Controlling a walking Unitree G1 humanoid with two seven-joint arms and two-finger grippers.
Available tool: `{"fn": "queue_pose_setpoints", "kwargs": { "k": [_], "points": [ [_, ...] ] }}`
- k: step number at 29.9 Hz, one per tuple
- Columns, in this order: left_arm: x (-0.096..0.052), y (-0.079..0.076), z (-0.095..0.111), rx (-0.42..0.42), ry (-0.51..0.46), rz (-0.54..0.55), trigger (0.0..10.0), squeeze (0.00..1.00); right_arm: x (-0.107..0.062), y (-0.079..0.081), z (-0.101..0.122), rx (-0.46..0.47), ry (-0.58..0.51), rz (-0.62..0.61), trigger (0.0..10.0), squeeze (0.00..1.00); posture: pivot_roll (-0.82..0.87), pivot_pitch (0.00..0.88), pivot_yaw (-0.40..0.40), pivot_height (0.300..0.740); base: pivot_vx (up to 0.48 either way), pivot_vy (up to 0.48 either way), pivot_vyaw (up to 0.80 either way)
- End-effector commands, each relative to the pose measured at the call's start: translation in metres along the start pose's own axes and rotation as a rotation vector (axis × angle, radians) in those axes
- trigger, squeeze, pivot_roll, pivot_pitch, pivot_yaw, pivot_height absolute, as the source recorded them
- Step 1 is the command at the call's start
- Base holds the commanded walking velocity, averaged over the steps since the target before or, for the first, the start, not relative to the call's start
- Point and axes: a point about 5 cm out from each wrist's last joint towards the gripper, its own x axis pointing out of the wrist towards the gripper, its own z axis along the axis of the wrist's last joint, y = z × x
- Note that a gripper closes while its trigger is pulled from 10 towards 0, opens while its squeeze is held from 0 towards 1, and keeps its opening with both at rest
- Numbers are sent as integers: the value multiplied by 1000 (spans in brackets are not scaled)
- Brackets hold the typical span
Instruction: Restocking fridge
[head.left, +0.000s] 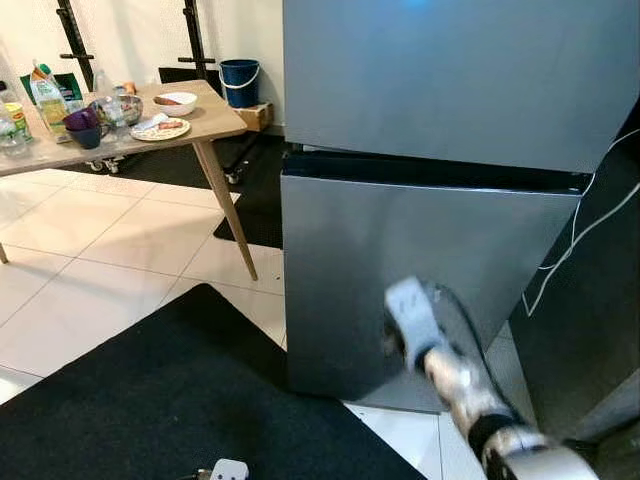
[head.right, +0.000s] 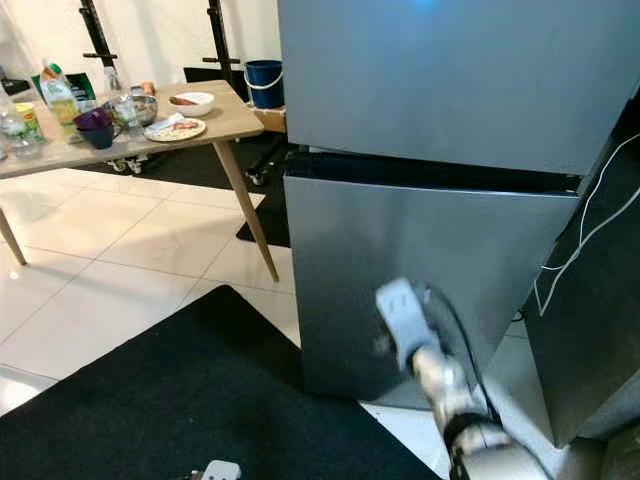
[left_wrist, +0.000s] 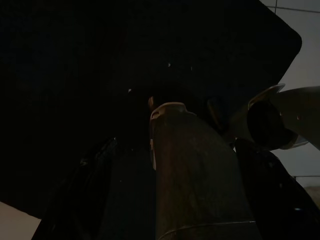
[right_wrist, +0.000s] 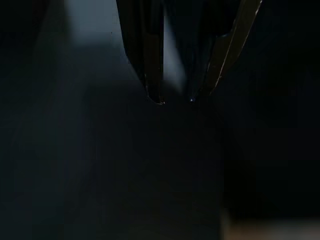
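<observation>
A white-tiled floor runs beneath a black mat in the foreground. To the left, a light wooden table on splayed legs holds dishes and bottles. A blue bucket stands near the white wall behind it.
</observation>
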Motion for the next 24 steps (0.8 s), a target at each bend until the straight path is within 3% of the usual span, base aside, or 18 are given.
{"fn": "queue_pose_setpoints", "kwargs": {
  "k": [1,3,4,5,11,15,24],
  "points": [
    [0,0,-3,6,21,4,10000,0,-5,5,-19,-13,89,27,10000,0,-63,7,-23,740,0,0,0],
    [0,0,-2,6,19,4,10000,0,-9,9,-31,-10,133,39,10000,0,-63,7,-23,740,0,0,544],
    [0,0,-2,4,16,6,10000,0,-20,14,-56,-14,234,41,10000,0,-61,4,-23,740,0,0,800],
    [0,0,-2,4,16,6,10000,0,-20,14,-56,-14,234,41,10000,0,-61,4,-23,740,0,0,800],
    [-1,2,-4,3,22,15,10000,0,-52,26,-111,28,450,33,10000,0,-56,3,-23,740,0,0,795],
    [-1,4,-5,6,27,20,10000,0,-67,30,-130,41,525,17,10000,0,-57,2,-19,740,0,0,727],
    [-1,5,-3,18,25,8,10000,0,-83,32,-149,68,598,-1,10000,0,-63,2,-15,740,53,0,0]
  ]
}}
